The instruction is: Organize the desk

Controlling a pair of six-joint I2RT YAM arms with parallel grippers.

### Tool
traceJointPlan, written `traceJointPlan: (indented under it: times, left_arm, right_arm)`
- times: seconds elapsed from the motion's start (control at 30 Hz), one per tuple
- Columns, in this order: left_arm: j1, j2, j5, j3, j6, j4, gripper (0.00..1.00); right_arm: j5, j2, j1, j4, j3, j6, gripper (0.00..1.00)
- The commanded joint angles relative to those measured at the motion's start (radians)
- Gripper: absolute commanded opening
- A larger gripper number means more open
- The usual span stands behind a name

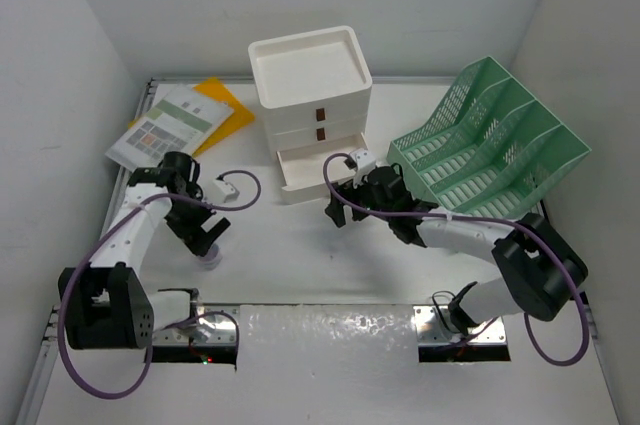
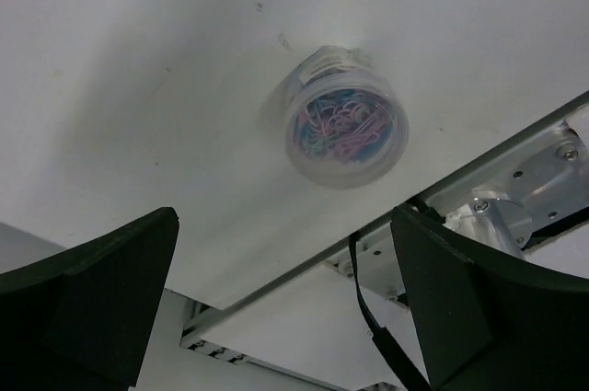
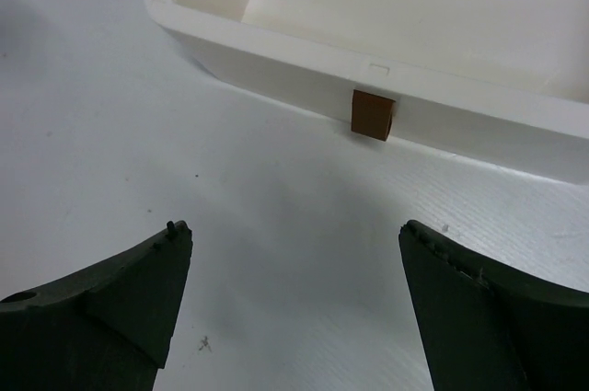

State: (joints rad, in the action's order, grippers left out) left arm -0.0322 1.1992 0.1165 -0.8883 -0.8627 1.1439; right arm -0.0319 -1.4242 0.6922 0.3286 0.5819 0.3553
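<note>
Walls and counter, top view: white walls close in on three sides; the white counter point(image 1: 290, 245), with silver rails along its edges, runs from the arm bases to the far wall.
Drawer unit, top view: we see a white three-drawer unit point(image 1: 310, 75) at the far middle of the counter, with its bottom drawer point(image 1: 305, 173) pulled out toward the arms.
File rack, top view: a green mesh file rack point(image 1: 490, 145) stands just right of the unit.
Papers, top view: printed sheets point(image 1: 165, 125) lie over a yellow folder point(image 1: 225, 105) in the far left corner.
Left gripper, top view: the left gripper point(image 1: 207, 242) points down at front left, right by a small clear jar point(image 1: 211, 259); we cannot tell from here whether they touch.
Right gripper, top view: the right gripper point(image 1: 337, 205) sits low in front of the pulled-out drawer.
Jar, left wrist view: the jar point(image 2: 345, 124) stands on bare counter point(image 2: 138, 87) near a silver rail point(image 2: 515, 147), and we see pink, blue and purple paper clips inside.
Left gripper, left wrist view: its fingers are spread wide and hold nothing; the jar lies beyond the tips, apart from both.
Drawer, right wrist view: the drawer's white front wall point(image 3: 276, 51) carries a small brown handle point(image 3: 373, 115), and bare counter point(image 3: 184, 152) lies before it.
Right gripper, right wrist view: its fingers are spread wide with nothing between them, well short of the handle.
</note>
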Motion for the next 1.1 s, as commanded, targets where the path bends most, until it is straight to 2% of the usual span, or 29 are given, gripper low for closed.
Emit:
traceJointPlan:
  times: [0.0, 0.17, 0.3, 0.4, 0.57, 0.63, 0.73, 0.77, 0.83, 0.87, 0.9, 1.0, 1.07]
  left_arm:
    - [0.008, -0.006, 0.032, 0.055, -0.045, -0.062, 1.00]
    - [0.023, 0.040, 0.093, 0.107, -0.053, -0.115, 1.00]
    - [0.103, 0.039, 0.103, 0.143, -0.046, -0.130, 1.00]
    - [0.178, 0.049, 0.011, 0.204, 0.037, -0.273, 1.00]
    - [0.184, 0.085, -0.150, 0.275, 0.086, -0.400, 1.00]
    - [0.183, 0.082, -0.161, 0.284, 0.085, -0.403, 0.96]
    - [0.183, 0.071, -0.138, 0.272, 0.077, -0.377, 0.72]
    - [0.183, 0.066, -0.132, 0.266, 0.077, -0.372, 0.52]
    - [0.183, 0.051, -0.123, 0.233, 0.079, -0.360, 0.22]
    - [0.183, 0.040, -0.076, 0.200, 0.088, -0.352, 0.00]
    - [0.183, 0.030, -0.075, 0.200, 0.093, -0.354, 0.00]
    - [0.183, -0.024, 0.050, 0.111, 0.119, -0.392, 0.00]
    - [0.186, -0.061, 0.178, 0.046, 0.140, -0.455, 0.00]
  right_arm:
    - [-0.017, 0.034, 0.015, 0.016, -0.002, 0.002, 0.91]
    - [0.020, 0.099, 0.015, 0.004, -0.051, 0.001, 0.91]
    - [0.055, 0.137, 0.015, 0.001, -0.080, -0.001, 0.91]
    - [0.076, 0.145, 0.015, -0.003, -0.083, -0.001, 0.92]
    - [0.073, 0.140, 0.015, -0.014, -0.077, -0.001, 0.92]
    - [0.076, 0.143, 0.015, -0.016, -0.077, -0.001, 0.92]
    - [0.075, 0.142, 0.013, -0.014, -0.077, -0.001, 0.92]
    - [0.073, 0.142, 0.013, -0.013, -0.077, 0.002, 0.91]
    - [0.067, 0.145, 0.013, -0.019, -0.073, 0.004, 0.91]
    - [0.058, 0.149, 0.015, -0.026, -0.065, 0.005, 0.91]
    - [0.050, 0.150, 0.013, -0.026, -0.062, 0.008, 0.91]
    - [0.021, 0.172, 0.015, -0.034, -0.030, 0.024, 0.91]
    - [-0.017, 0.189, 0.015, -0.031, 0.021, 0.037, 0.91]
